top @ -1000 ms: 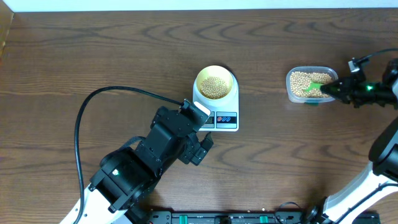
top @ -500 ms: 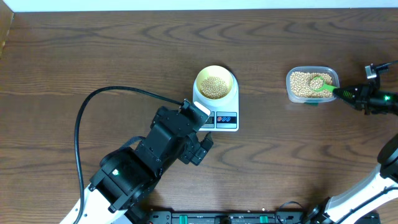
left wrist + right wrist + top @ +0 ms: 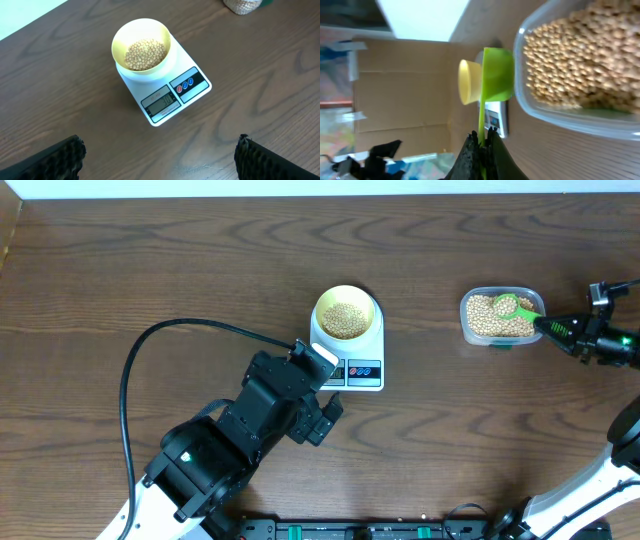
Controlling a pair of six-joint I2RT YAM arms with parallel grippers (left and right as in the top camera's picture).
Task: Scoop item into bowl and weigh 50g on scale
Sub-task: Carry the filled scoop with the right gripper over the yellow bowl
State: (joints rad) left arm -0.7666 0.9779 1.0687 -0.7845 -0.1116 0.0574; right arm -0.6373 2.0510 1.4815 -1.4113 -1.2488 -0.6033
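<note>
The pale yellow bowl (image 3: 346, 313) stands on the white scale (image 3: 362, 372) at the table's middle, partly filled with tan beans (image 3: 145, 54). The scale's display (image 3: 159, 104) is lit. My right gripper (image 3: 556, 328) is shut on the handle of a green scoop (image 3: 510, 306). The scoop's cup holds beans and sits over the clear tub of beans (image 3: 498, 317). In the right wrist view the scoop (image 3: 497, 75) is beside the tub (image 3: 580, 65), with the bowl (image 3: 469, 82) behind it. My left gripper (image 3: 160, 160) is open and empty, in front of the scale.
A black cable (image 3: 160, 340) loops over the table left of the left arm. The table's back edge meets a white wall (image 3: 320, 188). Cardboard (image 3: 405, 85) stands at the table's left end.
My right arm drew back to the right. The green scoop turned cup-up with beans in it and shifted slightly toward the tub's back. The left arm has not moved.
</note>
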